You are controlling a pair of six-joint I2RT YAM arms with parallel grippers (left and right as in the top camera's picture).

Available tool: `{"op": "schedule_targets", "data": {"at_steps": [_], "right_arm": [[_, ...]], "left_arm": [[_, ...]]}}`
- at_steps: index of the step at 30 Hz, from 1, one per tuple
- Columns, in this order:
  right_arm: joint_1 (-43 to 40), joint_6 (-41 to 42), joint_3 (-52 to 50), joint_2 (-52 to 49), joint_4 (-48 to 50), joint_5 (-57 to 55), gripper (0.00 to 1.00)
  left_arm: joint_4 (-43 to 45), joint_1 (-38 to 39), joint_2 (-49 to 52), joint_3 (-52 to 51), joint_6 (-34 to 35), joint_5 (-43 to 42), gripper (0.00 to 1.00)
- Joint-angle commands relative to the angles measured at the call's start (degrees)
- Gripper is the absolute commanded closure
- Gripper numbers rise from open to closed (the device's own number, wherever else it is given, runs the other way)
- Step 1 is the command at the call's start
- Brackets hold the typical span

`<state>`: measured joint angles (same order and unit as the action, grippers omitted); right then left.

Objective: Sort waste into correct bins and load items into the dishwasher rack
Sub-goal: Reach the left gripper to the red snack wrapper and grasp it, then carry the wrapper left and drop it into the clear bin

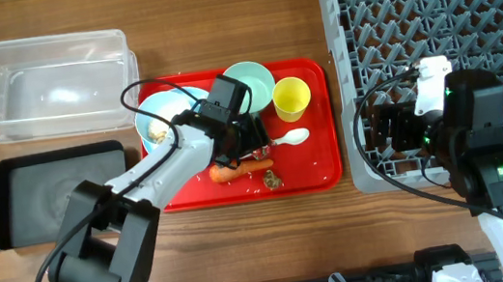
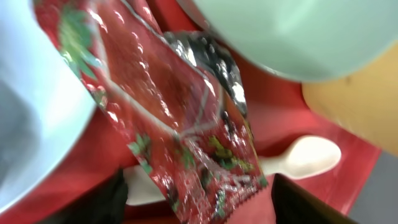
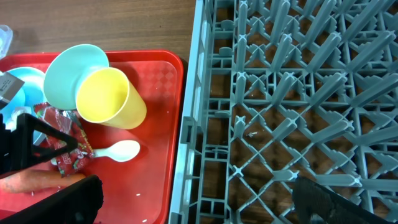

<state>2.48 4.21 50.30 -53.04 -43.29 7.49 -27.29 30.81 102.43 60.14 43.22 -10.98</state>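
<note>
My left gripper is low over the red tray, open, its fingers on either side of the crumpled red-and-white wrapper. The white spoon lies under the wrapper's end. The mint-green bowl, yellow cup, light-blue plate, carrot and brown scraps are on the same tray. My right gripper is open and empty above the left edge of the grey dishwasher rack. The tissue is not in view.
The clear tub stands at the back left, with the black tray in front of it. The red tray lies between the bins and the rack. The rack's left wall borders the red tray.
</note>
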Motion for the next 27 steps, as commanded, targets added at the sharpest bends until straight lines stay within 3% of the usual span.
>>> {"op": "schedule_targets", "data": {"at_steps": [1, 2, 4, 6, 11, 15, 19, 23, 27], "right_arm": [[0.2, -1.0, 1.4, -0.1, 0.1, 0.7, 0.0], [0.2, -1.0, 1.4, -0.1, 0.1, 0.7, 0.0], [0.2, -1.0, 1.4, -0.1, 0.1, 0.7, 0.0], [0.2, -1.0, 1.4, -0.1, 0.1, 0.7, 0.0], [0.2, -1.0, 1.4, -0.1, 0.1, 0.7, 0.0], [0.2, -1.0, 1.4, -0.1, 0.1, 0.7, 0.0], [0.2, -1.0, 1.4, -0.1, 0.1, 0.7, 0.0], [0.2, -1.0, 1.4, -0.1, 0.2, 0.7, 0.0], [0.2, -1.0, 1.4, -0.1, 0.3, 0.7, 0.0]], "left_arm": [[1.5, 0.1, 1.8, 0.7, 1.0, 4.2, 0.4], [2.0, 0.1, 1.8, 0.7, 1.0, 4.2, 0.49], [3.0, 0.1, 1.8, 0.7, 1.0, 4.2, 0.8], [3.1, 0.1, 1.8, 0.7, 1.0, 4.2, 0.96], [2.8, 0.0, -0.2, 0.7, 0.2, 4.2, 0.96], [-0.4, -0.3, -7.7, 0.7, -4.2, 4.9, 0.96], [-1.2, -3.6, -18.9, 0.7, -15.8, 13.4, 0.96], [-0.7, -12.8, -26.8, 0.7, -16.1, 24.3, 0.96], [3.5, -24.2, -24.8, 0.7, -16.0, 26.9, 0.96]]}}
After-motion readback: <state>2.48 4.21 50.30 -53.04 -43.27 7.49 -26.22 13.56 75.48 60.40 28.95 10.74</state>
